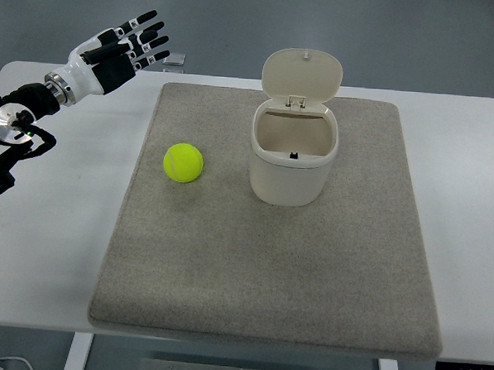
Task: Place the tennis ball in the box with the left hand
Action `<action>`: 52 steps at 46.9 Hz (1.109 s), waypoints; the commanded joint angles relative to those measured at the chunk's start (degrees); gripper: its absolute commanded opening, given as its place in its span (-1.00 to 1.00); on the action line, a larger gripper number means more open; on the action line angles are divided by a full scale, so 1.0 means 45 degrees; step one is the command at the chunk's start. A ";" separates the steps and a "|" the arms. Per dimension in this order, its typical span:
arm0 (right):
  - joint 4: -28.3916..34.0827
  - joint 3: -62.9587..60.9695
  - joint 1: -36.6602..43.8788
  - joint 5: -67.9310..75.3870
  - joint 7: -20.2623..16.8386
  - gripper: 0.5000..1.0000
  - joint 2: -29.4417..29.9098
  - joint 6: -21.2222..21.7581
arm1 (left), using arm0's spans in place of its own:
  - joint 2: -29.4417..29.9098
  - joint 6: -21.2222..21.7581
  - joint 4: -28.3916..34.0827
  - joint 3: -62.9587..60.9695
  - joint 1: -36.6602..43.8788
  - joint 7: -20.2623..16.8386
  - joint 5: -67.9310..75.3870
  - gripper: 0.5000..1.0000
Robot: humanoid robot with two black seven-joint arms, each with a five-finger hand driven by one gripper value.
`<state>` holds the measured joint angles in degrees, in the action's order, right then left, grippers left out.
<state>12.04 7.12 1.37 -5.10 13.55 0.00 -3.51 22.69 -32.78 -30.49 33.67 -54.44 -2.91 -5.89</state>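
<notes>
1. White counter (53, 249) carries a grey-beige mat (267, 277) that covers most of its middle.
2. Cream box (292, 158) stands upright on the far-centre part of the mat. Its hinged lid (302, 73) is tipped back and open; the interior looks empty apart from a small dark mark at the front inner wall.
3. Small grey object (177, 60) lies at the counter's far edge, just beyond the mat corner; too small to identify.
4. Tennis ball (183, 163), yellow-green, sits on the mat to the left of the box, near it but not touching. The mat between ball and box is bare.
5. Left robot hand (126, 44) is above the far-left corner of the counter, off the mat, fingers (147, 31) stretched out straight and slightly apart, holding nothing.
6. Ball lies well apart from the left robot hand, nearer the camera and to its right; no contact.
7. Nothing stands between hand and ball.
</notes>
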 commanded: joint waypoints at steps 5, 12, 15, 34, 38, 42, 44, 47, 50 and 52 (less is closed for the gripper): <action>0.0000 0.0000 -0.0011 0.0000 -0.0002 0.75 0.0000 0.0000 | -0.0062 0.0019 -0.0002 -0.0002 -0.0012 0.0002 0.0000 0.98; 0.0000 0.0000 -0.0011 0.0000 -0.0002 0.75 0.0000 0.0000 | -0.0062 0.0038 0.0037 -0.0021 -0.0148 0.0002 0.0000 0.98; 0.0000 0.0000 0.0009 0.0000 0.0017 0.75 0.0000 0.0000 | -0.0062 0.0058 0.0037 -0.0041 -0.0207 0.0021 0.0000 0.98; 0.0000 0.0000 -0.0011 0.0000 -0.0002 0.75 0.0000 0.0000 | 0.0191 0.0390 -0.0120 -0.0041 -0.0187 -0.0447 0.0330 0.98; 0.0000 0.0000 0.0009 0.0000 0.0017 0.75 0.0000 0.0000 | 0.0542 0.0293 -0.0314 -0.0060 -0.0207 -0.0603 0.1227 0.98; 0.0000 0.0000 0.0009 0.0000 -0.0002 0.75 0.0000 0.0000 | 0.1225 0.0292 -0.1133 -0.0041 -0.0207 -0.0915 0.2846 0.98; 0.0000 0.0000 0.0009 0.0000 -0.0002 0.75 0.0000 0.0000 | 0.1518 0.0312 -0.1524 -0.0041 -0.0207 -0.1072 0.3726 0.98; 0.0000 0.0000 -0.0011 0.0000 0.0017 0.75 0.0000 0.0000 | 0.1890 0.0312 -0.2090 -0.0041 -0.0207 -0.1326 0.5035 0.98; 0.0000 0.0000 -0.0011 0.0000 0.0017 0.75 0.0000 0.0000 | 0.2241 0.0312 -0.2423 -0.0080 -0.0207 -0.1502 0.6168 0.98; 0.0000 0.0000 0.0009 0.0000 -0.0002 0.75 0.0000 0.0000 | 0.2437 0.0312 -0.2638 -0.0099 -0.0207 -0.1580 0.6832 0.98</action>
<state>12.04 7.12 1.33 -5.10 13.55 0.00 -3.52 32.18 -31.40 -40.84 33.42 -55.35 -9.38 19.98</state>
